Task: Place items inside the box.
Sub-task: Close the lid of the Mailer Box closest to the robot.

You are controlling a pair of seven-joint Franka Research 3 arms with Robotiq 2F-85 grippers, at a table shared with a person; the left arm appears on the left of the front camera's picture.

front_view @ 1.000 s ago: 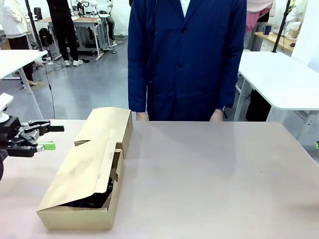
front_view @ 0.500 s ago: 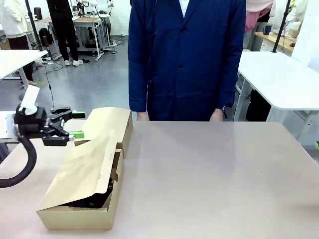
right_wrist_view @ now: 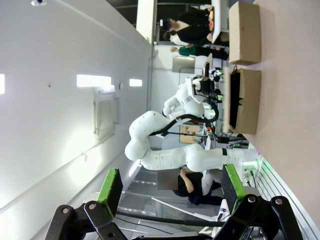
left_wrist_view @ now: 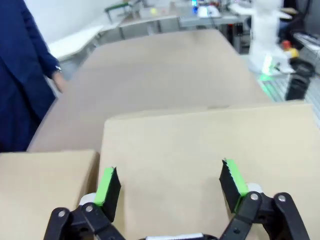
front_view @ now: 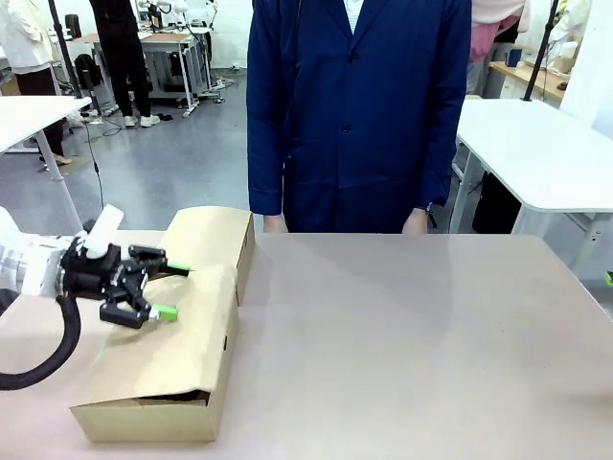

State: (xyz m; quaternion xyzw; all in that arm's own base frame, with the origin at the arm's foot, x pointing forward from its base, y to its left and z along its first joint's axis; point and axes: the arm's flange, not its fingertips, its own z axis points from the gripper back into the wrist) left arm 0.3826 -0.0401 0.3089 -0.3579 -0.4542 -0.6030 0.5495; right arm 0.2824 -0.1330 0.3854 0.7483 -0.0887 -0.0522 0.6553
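The box [front_view: 144,407] lies at the table's left front, its wide flap lid [front_view: 196,331] lowered almost flat, leaving a thin dark gap at the front. The items are hidden under that lid. My left gripper [front_view: 172,290] is open and sits over the lid's far left part, its green pads spread apart. In the left wrist view the left gripper [left_wrist_view: 169,182] straddles the bare brown lid [left_wrist_view: 170,140] with nothing between its fingers. My right gripper [right_wrist_view: 171,184] is open and empty, pointing away from the table.
A smaller cardboard box [front_view: 206,240] stands shut just behind the box, touching it. A person in a navy coat [front_view: 359,115] stands at the far edge, hands [front_view: 418,223] down at the table's rim. The table [front_view: 412,335] is bare to the right.
My left gripper has swung right from beyond the table's left side onto the flap lid. The lid, propped up before, has dropped nearly flat and the dark opening has narrowed.
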